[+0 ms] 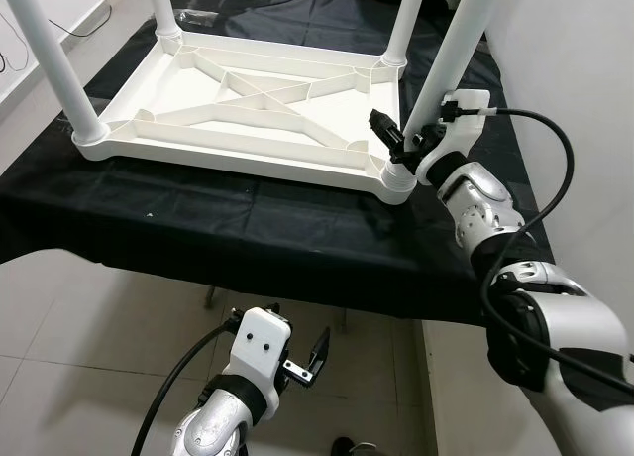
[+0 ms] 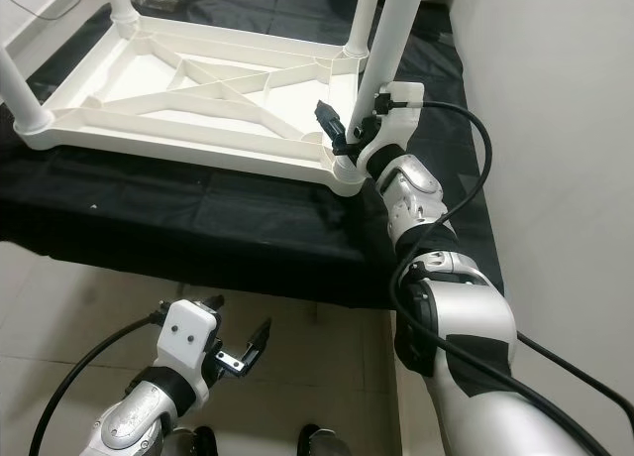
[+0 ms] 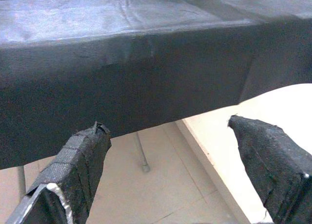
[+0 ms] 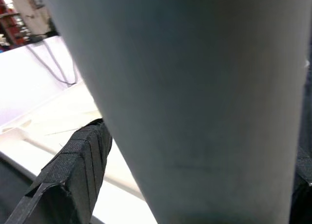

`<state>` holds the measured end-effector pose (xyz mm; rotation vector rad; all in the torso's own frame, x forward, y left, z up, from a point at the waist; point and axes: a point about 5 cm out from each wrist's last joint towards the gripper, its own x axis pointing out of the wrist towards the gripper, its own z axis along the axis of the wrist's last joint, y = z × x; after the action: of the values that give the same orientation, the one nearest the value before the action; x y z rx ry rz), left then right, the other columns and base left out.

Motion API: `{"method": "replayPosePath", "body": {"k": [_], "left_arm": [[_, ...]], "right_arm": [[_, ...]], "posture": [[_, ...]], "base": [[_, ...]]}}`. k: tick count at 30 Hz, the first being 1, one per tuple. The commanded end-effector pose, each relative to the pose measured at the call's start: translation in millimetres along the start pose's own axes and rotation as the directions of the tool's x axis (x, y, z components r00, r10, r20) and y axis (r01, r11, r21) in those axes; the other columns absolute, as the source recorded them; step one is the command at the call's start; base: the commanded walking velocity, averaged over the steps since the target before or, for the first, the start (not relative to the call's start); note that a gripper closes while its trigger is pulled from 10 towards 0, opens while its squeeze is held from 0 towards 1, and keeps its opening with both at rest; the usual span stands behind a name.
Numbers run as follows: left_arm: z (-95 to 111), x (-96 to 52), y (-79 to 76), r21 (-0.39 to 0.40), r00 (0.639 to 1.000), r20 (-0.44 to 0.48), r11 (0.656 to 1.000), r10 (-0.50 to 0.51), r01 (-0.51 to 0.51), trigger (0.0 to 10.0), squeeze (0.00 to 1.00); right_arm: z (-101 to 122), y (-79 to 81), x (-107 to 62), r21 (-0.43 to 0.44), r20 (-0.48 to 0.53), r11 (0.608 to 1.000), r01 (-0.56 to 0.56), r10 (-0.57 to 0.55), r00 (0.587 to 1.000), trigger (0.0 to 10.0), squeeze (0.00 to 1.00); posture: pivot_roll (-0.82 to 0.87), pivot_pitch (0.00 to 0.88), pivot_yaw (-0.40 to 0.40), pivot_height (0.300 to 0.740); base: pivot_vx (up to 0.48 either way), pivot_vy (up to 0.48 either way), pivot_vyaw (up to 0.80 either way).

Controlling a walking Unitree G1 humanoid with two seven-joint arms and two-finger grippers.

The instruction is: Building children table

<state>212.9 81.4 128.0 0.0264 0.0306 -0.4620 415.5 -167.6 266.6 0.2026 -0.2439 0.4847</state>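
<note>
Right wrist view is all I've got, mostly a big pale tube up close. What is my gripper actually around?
Observer: The right gripper is open around a white table leg, just above its corner socket.
Operator: What's the leg attached to?
Observer: An upside-down white table top, lying on a black cloth; other legs stand in three more corners.
Operator: And my other arm?
Observer: The left gripper hangs below the cloth's front edge, fingers open, holding nothing.

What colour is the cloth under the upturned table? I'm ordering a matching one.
Plain black cloth, seen best in the left eye view.
</note>
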Motion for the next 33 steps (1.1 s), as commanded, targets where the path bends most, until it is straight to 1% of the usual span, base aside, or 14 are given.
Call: {"method": "replayPosePath", "body": {"k": [1,3,5,6,11,16,21,27,30,33], "left_arm": [[-6.0,-2.3,-3.2,0.000,1.000,-0.022,1.000,-0.002,0.002,10.0,0.00],[-6.0,-2.3,-3.4,-0.001,1.000,-0.022,1.000,-0.004,0.004,10.0,0.00],[-6.0,-2.3,-3.4,-0.001,1.000,-0.022,1.000,-0.004,0.004,10.0,0.00],[-6.1,-2.4,-3.5,-0.001,1.000,-0.022,1.000,-0.005,0.005,10.0,0.00],[-6.5,-2.3,-3.6,0.001,1.000,-0.023,1.000,-0.009,0.009,10.0,0.00],[-6.5,-2.6,-3.0,0.004,1.000,-0.023,1.000,-0.008,0.008,10.0,0.00],[-6.4,-2.7,-2.6,0.005,1.000,-0.024,1.000,-0.009,0.009,10.0,0.00],[-6.1,-2.8,-2.7,0.005,1.000,-0.023,1.000,-0.009,0.009,10.0,0.00],[-5.9,-3.1,-3.2,0.004,1.000,-0.023,1.000,-0.009,0.009,10.0,0.00],[-5.7,-3.2,-3.3,0.004,1.000,-0.022,1.000,-0.009,0.009,10.0,0.00]], "right_arm": [[-12.6,5.0,-1.3,0.027,-0.051,0.998,-0.055,0.057,0.997,10.0,0.00],[-12.1,7.8,-1.3,0.030,-0.060,0.993,-0.113,0.115,0.992,10.0,0.00],[-12.1,7.8,-1.3,0.030,-0.060,0.993,-0.113,0.115,0.992,10.0,0.00],[-12.0,8.7,-1.3,0.030,-0.064,0.990,-0.134,0.136,0.989,10.0,0.00],[-11.8,11.9,-0.1,0.026,-0.072,0.985,-0.169,0.170,0.983,10.0,0.00],[-10.0,13.1,1.6,0.017,-0.068,0.986,-0.168,0.168,0.983,10.0,0.00],[-3.1,12.2,4.2,-0.018,-0.042,0.991,-0.135,0.134,0.990,10.0,0.00],[0.3,13.3,6.2,-0.059,-0.046,0.989,-0.135,0.133,0.990,10.0,0.00],[4.3,14.5,8.4,-0.104,-0.053,0.985,-0.134,0.130,0.990,10.0,0.00],[5.0,15.4,9.1,-0.108,-0.053,0.984,-0.142,0.137,0.989,10.0,0.00]], "posture": [[0.14,0.221,-0.089,0.740],[0.14,0.220,-0.088,0.740],[0.14,0.220,-0.088,0.740],[0.14,0.218,-0.088,0.740],[0.14,0.215,-0.086,0.740],[0.14,0.217,-0.086,0.740],[0.14,0.220,-0.086,0.740],[0.14,0.225,-0.087,0.740],[0.14,0.227,-0.089,0.740],[0.14,0.230,-0.090,0.740]], "base": [[0.000,0.000,0.00],[0.000,0.000,0.00],[0.000,0.000,0.00],[0.000,0.000,0.00],[0.000,0.000,0.00],[0.000,0.000,0.00],[0.000,0.000,0.00],[0.000,0.000,0.00],[0.000,0.000,0.00],[0.000,0.000,0.00]]}}
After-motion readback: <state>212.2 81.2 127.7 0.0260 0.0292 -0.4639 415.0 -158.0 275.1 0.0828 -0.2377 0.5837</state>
